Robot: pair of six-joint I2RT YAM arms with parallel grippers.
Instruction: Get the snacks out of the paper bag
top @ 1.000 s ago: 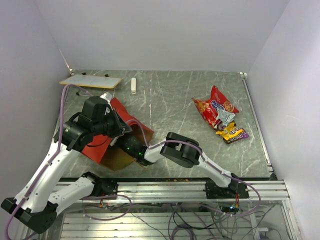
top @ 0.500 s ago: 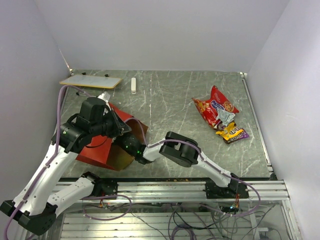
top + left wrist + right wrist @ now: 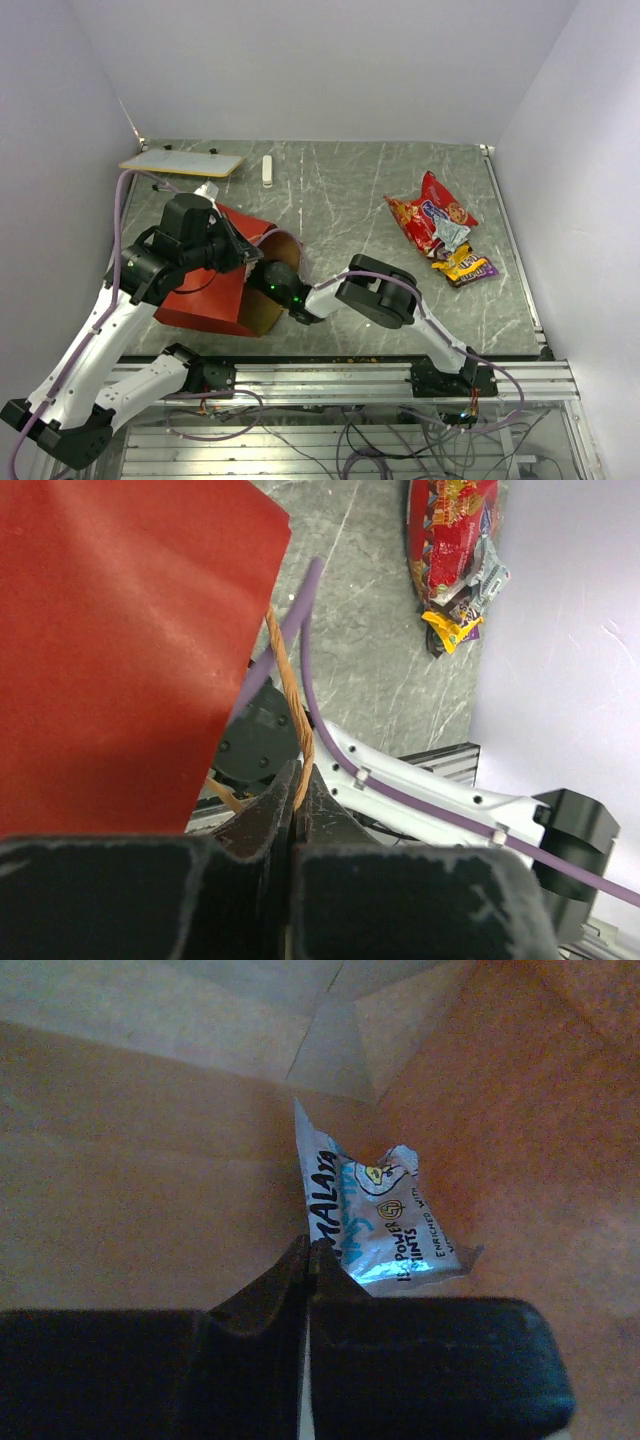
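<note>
The red paper bag lies on its side at the left, its kraft mouth facing right. My left gripper is shut on the bag's tan string handle, beside the red bag wall. My right arm reaches into the mouth, so its gripper is hidden in the top view. Inside the bag, my right gripper is shut on the edge of a silver-blue packet. Other snacks, a red bag with small wrappers, lie in a pile at the right and show again in the left wrist view.
A flat white board lies at the back left corner, with a small white stick beside it. White walls close in three sides. A metal rail runs along the near edge. A purple cable crosses by the handle.
My right gripper has shut on the silver-blue packet inside the bag. The right arm's elbow has shifted right, and the bag has turned and risen a little under my left gripper.
</note>
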